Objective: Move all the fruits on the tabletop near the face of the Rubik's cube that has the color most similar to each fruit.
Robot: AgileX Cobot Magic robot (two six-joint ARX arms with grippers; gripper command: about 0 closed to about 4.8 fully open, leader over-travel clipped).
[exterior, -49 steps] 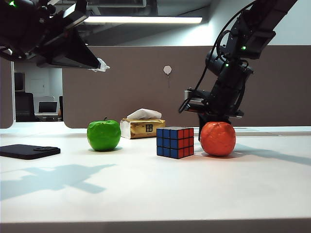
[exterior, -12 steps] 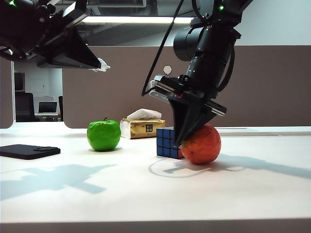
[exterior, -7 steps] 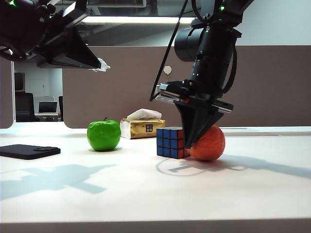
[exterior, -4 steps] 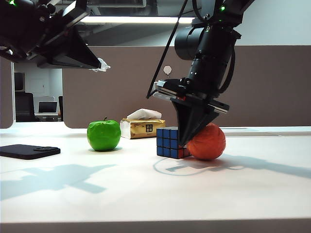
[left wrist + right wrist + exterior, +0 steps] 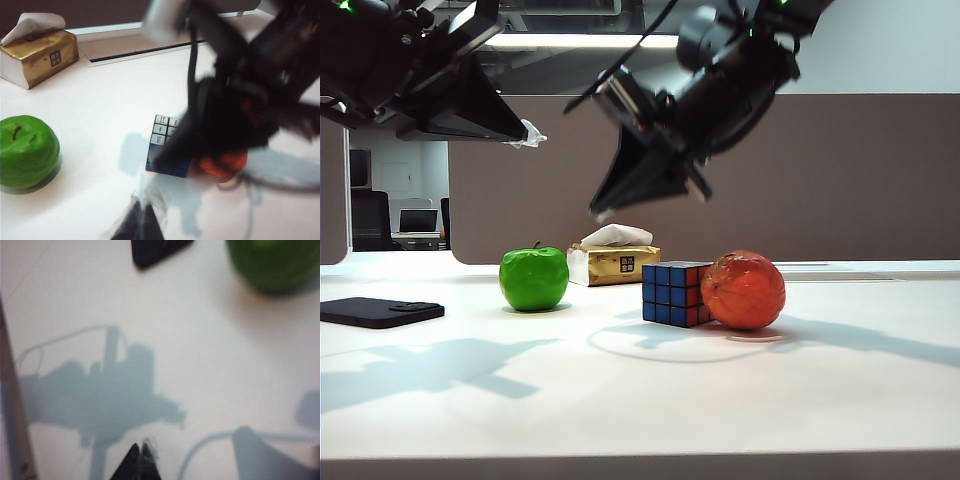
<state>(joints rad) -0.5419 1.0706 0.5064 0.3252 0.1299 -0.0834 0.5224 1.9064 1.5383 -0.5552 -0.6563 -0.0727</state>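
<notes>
Hovering high above the Rubik's cube (image 5: 678,292), right gripper (image 5: 603,212) empty, tips together; orange (image 5: 743,290) touches the cube's red face; apple (image 5: 533,277) sits well beyond its blue side. Left wrist: left gripper (image 5: 141,223) pinched shut well short of the apple and cube. Right wrist: apple (image 5: 272,264) ahead of the tips, nearer this arm.

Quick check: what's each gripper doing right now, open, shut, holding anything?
Left gripper: shut, empty, raised at the table's left.
Right gripper: shut, empty, lifted above the Rubik's cube, clear of the orange.

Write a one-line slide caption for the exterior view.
Orange rests against the Rubik's cube while the right gripper hangs raised above; green apple waits apart.
</notes>
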